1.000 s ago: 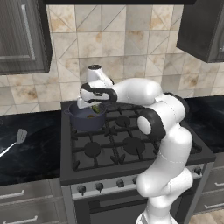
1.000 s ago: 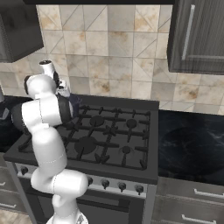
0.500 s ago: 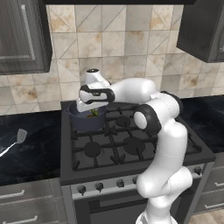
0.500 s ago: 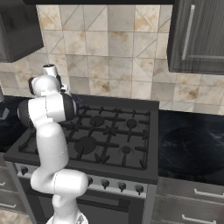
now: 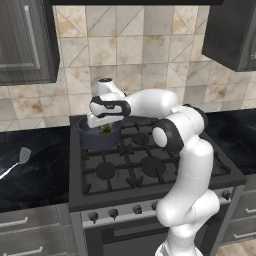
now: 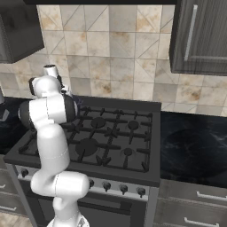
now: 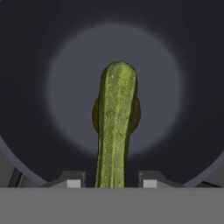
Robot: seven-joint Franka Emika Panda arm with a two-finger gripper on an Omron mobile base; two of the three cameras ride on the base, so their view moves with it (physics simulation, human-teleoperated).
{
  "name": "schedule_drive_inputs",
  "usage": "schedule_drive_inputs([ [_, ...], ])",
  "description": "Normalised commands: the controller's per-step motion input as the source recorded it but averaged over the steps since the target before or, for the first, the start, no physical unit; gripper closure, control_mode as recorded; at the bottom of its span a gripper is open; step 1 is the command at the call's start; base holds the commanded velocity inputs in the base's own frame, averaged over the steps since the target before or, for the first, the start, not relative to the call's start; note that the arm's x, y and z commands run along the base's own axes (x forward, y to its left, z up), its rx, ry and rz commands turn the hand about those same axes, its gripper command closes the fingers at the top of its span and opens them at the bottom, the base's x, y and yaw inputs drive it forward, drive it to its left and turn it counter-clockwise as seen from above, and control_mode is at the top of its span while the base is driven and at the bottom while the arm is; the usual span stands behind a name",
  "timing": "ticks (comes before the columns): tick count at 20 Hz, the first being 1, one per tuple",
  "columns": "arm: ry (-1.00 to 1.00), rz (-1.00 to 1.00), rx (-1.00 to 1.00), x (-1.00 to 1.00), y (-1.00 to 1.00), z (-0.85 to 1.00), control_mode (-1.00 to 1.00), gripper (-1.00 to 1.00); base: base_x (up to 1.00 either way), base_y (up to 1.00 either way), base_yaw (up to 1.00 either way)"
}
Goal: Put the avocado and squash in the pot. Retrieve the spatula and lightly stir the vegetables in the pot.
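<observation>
Claw (image 7: 108, 183) spreads above the squat dark blue-grey pot (image 5: 98, 136), freeing the slim green squash (image 7: 114, 127) onto the olive avocado (image 7: 136, 114); the spatula comes next.

Wall: beige and tan tiled backsplash (image 5: 150, 55), diagonal pattern.
Upper cabinets: dark, one at each side (image 5: 25, 42) (image 6: 201, 35).
Counter: black, glossy (image 6: 195, 153).
Stove: dark gas range (image 6: 111, 133), knobs along front.
Lower drawers: grey (image 5: 30, 235).
</observation>
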Motion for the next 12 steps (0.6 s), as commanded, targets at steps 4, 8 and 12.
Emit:
schedule_drive_inputs([
  [4,0.00,0.00,0.00,0.00,0.00,0.00,-1.00,-1.00,0.00,0.00,0.00],
  [8,0.00,0.00,0.00,0.00,0.00,0.01,-1.00,-1.00,0.00,0.00,0.00],
  [12,-0.05,0.00,0.00,-0.23,0.02,0.37,-1.00,-1.00,0.00,0.00,0.00],
])
